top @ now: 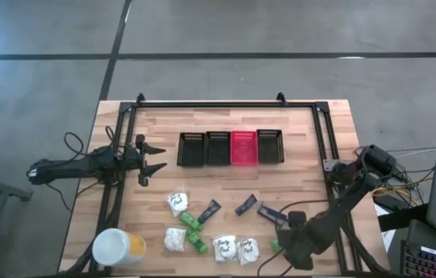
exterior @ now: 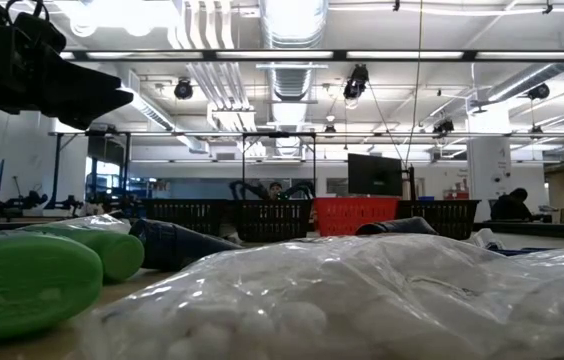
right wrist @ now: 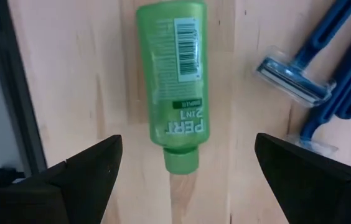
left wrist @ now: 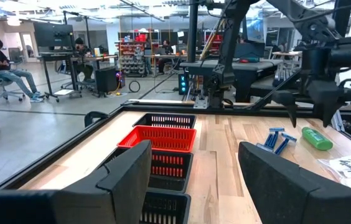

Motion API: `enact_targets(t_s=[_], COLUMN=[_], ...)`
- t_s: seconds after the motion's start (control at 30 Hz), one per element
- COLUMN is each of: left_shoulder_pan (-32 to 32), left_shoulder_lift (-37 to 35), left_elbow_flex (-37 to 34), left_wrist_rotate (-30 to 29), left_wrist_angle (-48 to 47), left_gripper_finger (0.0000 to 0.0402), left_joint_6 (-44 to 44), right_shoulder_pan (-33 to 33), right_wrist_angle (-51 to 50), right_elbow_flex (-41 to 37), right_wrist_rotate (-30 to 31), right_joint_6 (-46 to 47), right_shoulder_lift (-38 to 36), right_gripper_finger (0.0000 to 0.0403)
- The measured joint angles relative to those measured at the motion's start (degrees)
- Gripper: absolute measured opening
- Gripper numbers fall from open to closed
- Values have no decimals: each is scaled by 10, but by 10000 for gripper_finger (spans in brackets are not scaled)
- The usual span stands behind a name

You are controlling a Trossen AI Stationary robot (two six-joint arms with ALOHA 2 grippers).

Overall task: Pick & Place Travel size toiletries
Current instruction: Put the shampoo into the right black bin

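The toiletries lie on the near half of the table: white packets (top: 177,202) (top: 224,247), green bottles (top: 189,222), dark tubes (top: 209,210) (top: 246,205) and blue razors (top: 270,215). My right gripper (right wrist: 185,165) is open and hangs over one green bottle (right wrist: 174,81) near the table's near right corner. That bottle lies flat on its side, cap toward the gripper, with one finger to either side and apart from it. The razors (right wrist: 312,81) lie beside it. My left gripper (left wrist: 194,180) is open and waits at the table's left, beside the row of baskets (top: 191,148).
Three black mesh baskets and a red one (top: 244,147) stand in a row at the table's far middle. A large yellow container with a white lid (top: 117,249) stands at the near left corner. A black frame (top: 322,139) borders the table. Bare wood lies between the baskets and the toiletries.
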Motion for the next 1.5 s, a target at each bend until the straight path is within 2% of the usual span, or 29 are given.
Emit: enact_targets(t_s=[0.27, 0.5, 0.67, 1.07, 1.33, 1.5], left_shoulder_pan=[0, 0, 0, 0, 0, 0], left_shoulder_lift=[0, 0, 0, 0, 0, 0], left_elbow_flex=[0, 0, 0, 0, 0, 0], left_wrist_rotate=[0, 0, 0, 0, 0, 0], left_wrist_angle=[0, 0, 0, 0, 0, 0], left_gripper_finger=[248, 248, 248, 248, 248, 248], left_joint_6=[0, 0, 0, 0, 0, 0], right_shoulder_pan=[-2, -2, -2, -2, -3, -3], right_wrist_angle=[-58, -68, -68, -60, -50, 4], right_elbow_flex=[67, 89, 87, 74, 66, 57], right_wrist_rotate=[14, 28, 27, 26, 26, 25], right_joint_6=[11, 12, 50, -68, -71, -70], right_shoulder_lift=[40, 46, 46, 69, 79, 79], right_gripper_finger=[363, 363, 364, 364, 364, 363])
